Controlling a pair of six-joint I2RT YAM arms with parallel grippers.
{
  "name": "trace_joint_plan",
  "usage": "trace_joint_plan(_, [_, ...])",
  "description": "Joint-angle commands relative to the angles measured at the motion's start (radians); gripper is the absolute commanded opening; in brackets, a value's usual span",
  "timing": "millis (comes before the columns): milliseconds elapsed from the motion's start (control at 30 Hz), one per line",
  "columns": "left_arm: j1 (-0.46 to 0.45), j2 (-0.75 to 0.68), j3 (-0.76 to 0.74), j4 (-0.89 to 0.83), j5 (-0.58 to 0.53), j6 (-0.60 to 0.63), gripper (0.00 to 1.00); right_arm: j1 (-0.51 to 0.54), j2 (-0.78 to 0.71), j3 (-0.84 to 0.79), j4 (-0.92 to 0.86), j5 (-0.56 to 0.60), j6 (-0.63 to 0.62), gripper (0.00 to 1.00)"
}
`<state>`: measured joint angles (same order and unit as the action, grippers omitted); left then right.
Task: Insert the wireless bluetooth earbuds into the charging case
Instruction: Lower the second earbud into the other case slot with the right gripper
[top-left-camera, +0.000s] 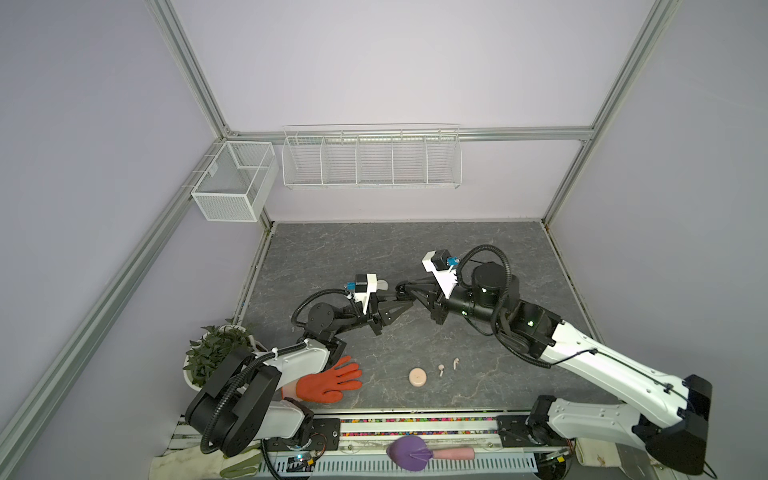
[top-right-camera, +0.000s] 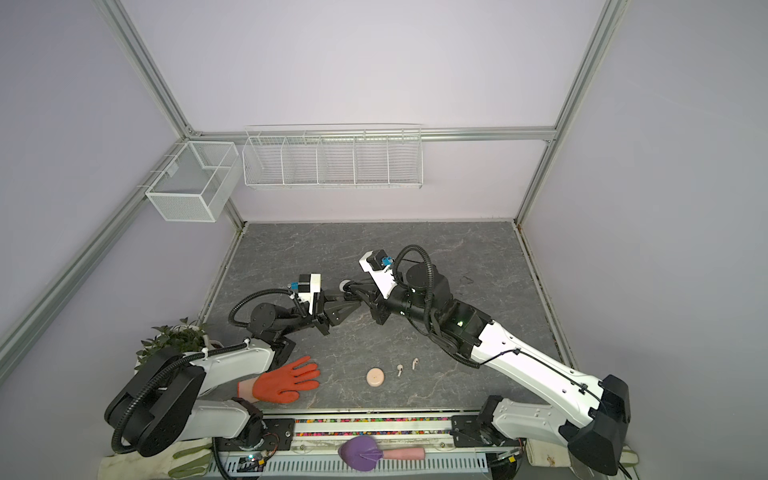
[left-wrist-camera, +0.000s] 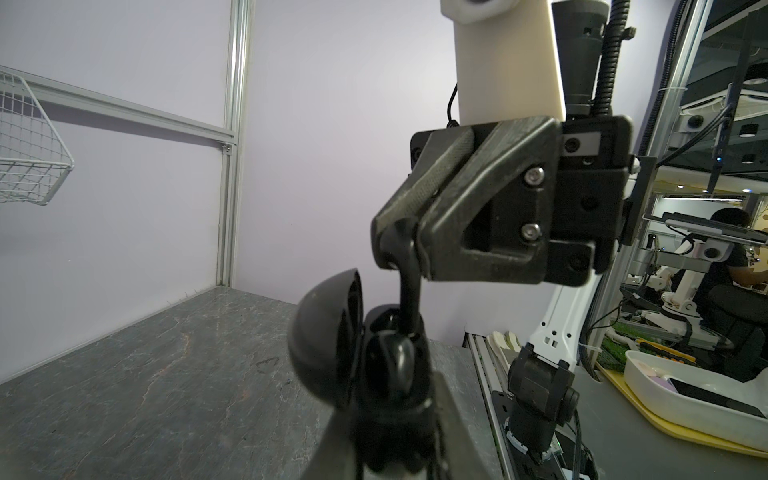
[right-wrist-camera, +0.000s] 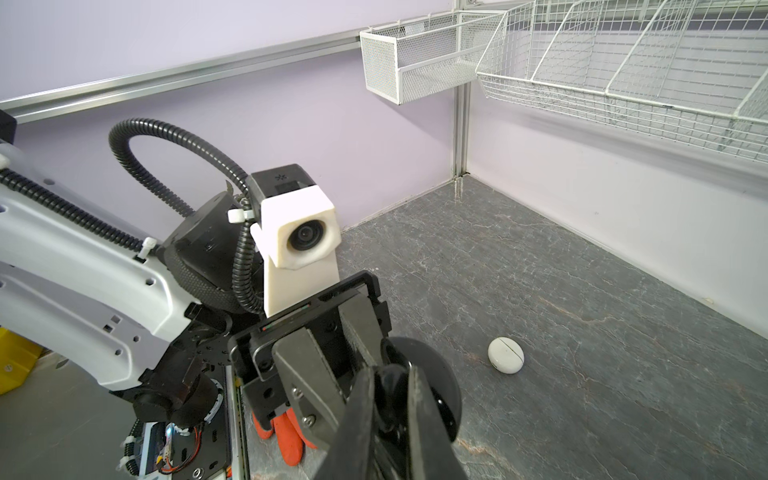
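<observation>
Both claws are clamped: left claw (top-left-camera: 403, 302) on the open black case (left-wrist-camera: 324, 332), right claw (left-wrist-camera: 401, 245) pinching a black earbud (left-wrist-camera: 409, 291) by the head. It is probably best lowered straight, stem lined up with its socket.

- table (top-left-camera: 332, 257): dark grey, pale marble veining
- glove (top-left-camera: 328, 381): orange, beige cuff
- black case (left-wrist-camera: 320, 332), black earbud (left-wrist-camera: 409, 291): glossy
- near case (top-left-camera: 417, 377): pale pink
- far case (right-wrist-camera: 505, 355): white
- baskets (top-left-camera: 371, 160): white wire

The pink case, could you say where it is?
In both top views the pink case lies near the front edge, between the orange glove and two pale earbuds.
</observation>
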<state>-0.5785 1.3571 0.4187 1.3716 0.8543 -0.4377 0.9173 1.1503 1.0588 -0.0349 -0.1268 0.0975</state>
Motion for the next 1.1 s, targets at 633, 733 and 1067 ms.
trace_joint_plan(633, [0.002, -0.015, -0.022, 0.044, 0.001, 0.033, 0.00, -0.006, -0.018, -0.036, -0.014, 0.016, 0.044, 0.07])
trace_joint_plan(733, [0.003, -0.017, -0.026, 0.044, -0.002, 0.037, 0.00, -0.006, -0.021, -0.044, -0.014, 0.007, 0.060, 0.07])
trace_joint_plan(1067, [0.003, -0.014, -0.024, 0.044, -0.002, 0.040, 0.00, -0.006, -0.026, -0.057, -0.028, 0.021, 0.063, 0.07])
